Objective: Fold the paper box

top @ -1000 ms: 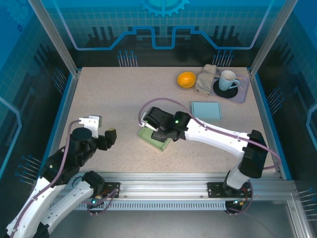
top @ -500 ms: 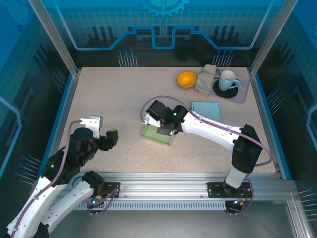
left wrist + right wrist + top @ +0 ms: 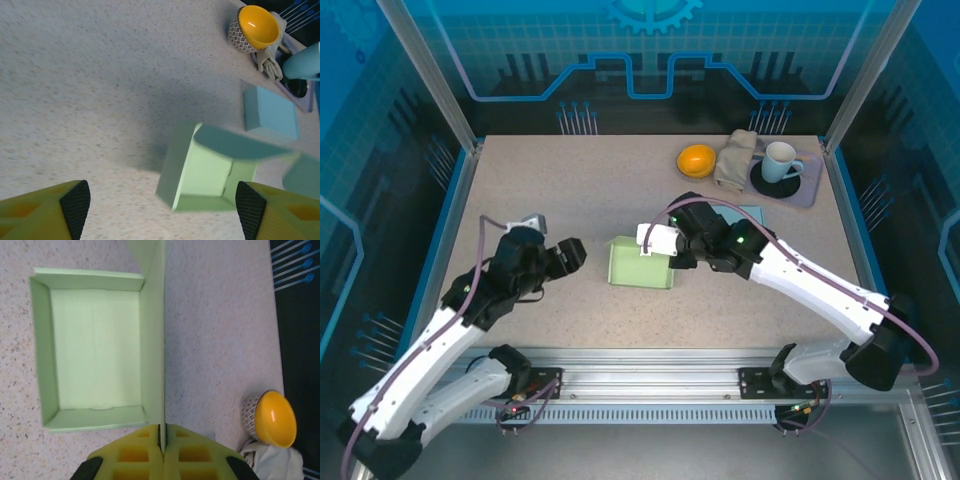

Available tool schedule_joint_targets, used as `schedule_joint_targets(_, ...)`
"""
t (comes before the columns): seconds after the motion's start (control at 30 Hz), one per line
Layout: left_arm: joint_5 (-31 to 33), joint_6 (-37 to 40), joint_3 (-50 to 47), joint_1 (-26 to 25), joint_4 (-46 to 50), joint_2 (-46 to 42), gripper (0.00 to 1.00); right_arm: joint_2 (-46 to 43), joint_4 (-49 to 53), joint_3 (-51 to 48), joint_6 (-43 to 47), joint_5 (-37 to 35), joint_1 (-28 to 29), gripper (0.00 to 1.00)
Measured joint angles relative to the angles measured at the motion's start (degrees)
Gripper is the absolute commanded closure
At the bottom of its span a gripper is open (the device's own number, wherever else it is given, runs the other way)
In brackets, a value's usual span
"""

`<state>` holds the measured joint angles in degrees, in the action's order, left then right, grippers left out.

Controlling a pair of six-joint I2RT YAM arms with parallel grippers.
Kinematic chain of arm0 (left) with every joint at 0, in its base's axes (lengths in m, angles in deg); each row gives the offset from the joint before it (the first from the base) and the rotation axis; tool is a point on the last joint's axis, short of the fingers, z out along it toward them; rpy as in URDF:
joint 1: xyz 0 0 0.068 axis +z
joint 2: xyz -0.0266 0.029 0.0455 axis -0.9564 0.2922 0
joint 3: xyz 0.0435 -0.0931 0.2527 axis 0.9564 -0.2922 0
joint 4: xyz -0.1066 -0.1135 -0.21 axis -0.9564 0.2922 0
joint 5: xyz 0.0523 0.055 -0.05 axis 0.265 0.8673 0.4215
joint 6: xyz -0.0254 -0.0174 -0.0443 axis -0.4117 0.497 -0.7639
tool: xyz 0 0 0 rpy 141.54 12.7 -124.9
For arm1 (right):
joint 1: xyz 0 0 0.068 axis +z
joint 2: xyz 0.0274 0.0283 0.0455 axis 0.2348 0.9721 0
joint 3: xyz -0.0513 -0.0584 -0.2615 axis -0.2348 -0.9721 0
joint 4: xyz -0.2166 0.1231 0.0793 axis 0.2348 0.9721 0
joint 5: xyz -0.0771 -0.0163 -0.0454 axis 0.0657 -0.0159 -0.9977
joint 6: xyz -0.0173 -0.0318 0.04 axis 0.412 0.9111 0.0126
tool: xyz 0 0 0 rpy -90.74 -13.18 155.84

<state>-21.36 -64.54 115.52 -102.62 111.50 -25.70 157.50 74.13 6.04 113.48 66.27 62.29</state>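
Top camera high behind rig, looking down; wrist cameras close, downward (all share paper box (image 3: 640, 264))

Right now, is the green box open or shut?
Open: the box shows an empty inside; the right gripper pinches its flap upright.

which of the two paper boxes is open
The pale green paper box mid-table: its tray lies open, one flap pinched by the right gripper. The light blue square box beyond it looks flat and closed.
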Motion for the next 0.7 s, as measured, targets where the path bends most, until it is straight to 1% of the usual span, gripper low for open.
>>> schedule_joint_targets(0.17, -4.15, -7.58, 9.07, 0.0, -2.03, 11.76, 0.17, -2.54, -2.89, -3.3, 1.03, 1.03, 0.0, 1.0)
schedule_joint_targets(0.27, -6.64, -11.15, 12.39, -0.02, -2.89, 16.35, 0.17, -2.6, -3.65, -4.66, 0.96, 1.16, 0.0, 1.0)
schedule_joint_targets(0.37, -7.76, -14.71, 12.9, -1.03, -3.76, 18.69, 0.18, -2.69, -4.61, -5.88, 0.59, 1.18, 0.0, 1.0)
schedule_joint_targets(0.43, -7.91, -16.48, 12.9, -2.69, -3.93, 19.54, 0.19, -2.71, -5.25, -6.47, 0.09, 1.18, 0.0, 1.0)
schedule_joint_targets(0.57, -7.93, -19.1, 12.9, -5.97, -5.01, 20.9, 0.21, -2.71, -6.36, -6.95, -0.63, 1.18, 0.0, 1.0)
schedule_joint_targets(0.7, -7.91, -20.59, 12.92, -7.41, -5.22, 23.39, 0.23, -2.71, -6.71, -7.17, -1.25, 1.09, 0.0, 1.0)
